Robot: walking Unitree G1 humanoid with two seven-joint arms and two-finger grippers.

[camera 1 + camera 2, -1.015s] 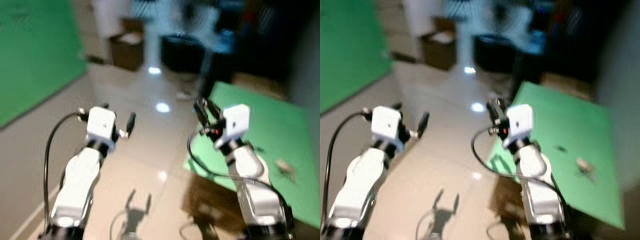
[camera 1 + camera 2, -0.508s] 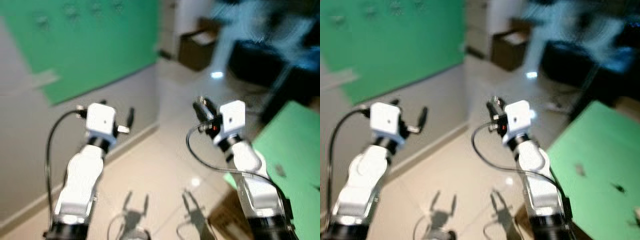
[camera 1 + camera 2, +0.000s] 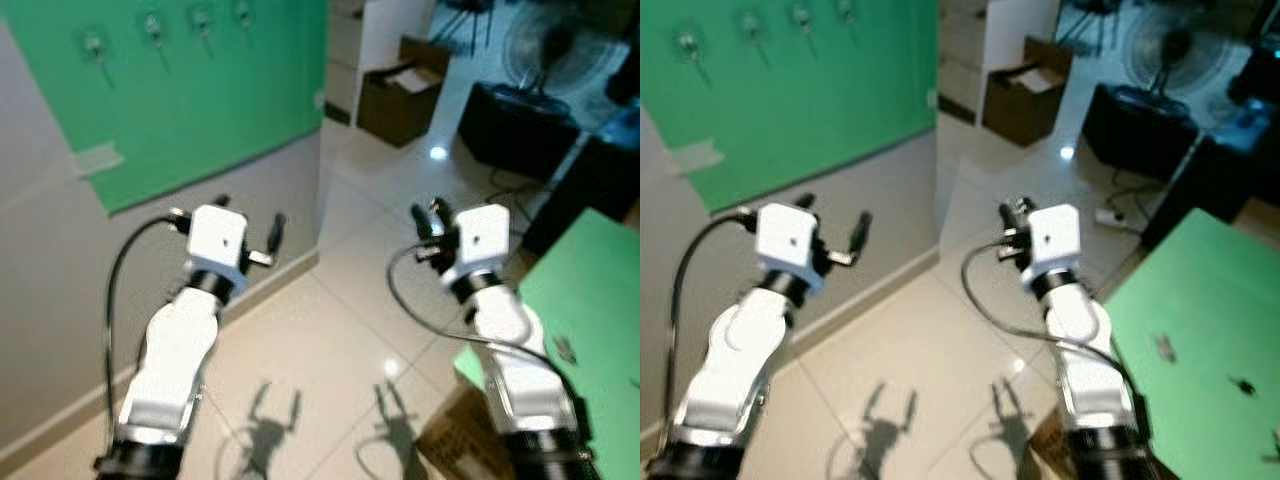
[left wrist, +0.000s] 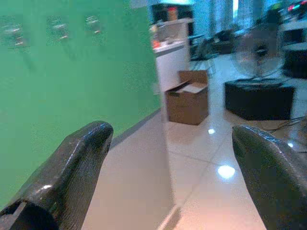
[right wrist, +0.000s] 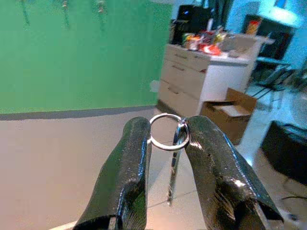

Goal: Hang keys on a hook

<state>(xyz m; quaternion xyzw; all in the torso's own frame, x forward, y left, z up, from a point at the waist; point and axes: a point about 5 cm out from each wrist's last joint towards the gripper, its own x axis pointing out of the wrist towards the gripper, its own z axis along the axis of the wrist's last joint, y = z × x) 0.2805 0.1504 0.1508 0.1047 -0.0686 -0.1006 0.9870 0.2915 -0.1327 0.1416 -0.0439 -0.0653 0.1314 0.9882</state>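
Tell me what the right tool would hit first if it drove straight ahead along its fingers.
Probably the green wall panel, though depth is unclear. The right tool, shut on the key ring, points across open floor toward it.

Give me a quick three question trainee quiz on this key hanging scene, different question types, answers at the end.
1. True or false: the right end effector grips a key ring with a key hanging from it.
2. Multiple choice: the hooks are mounted on (A) the white cabinet, (B) the green panel on the wall, (C) the cardboard box.
3. Fill in: the left end effector has its fingers ____ and holds nothing.

Key: 1 true. 2 B. 3 open.
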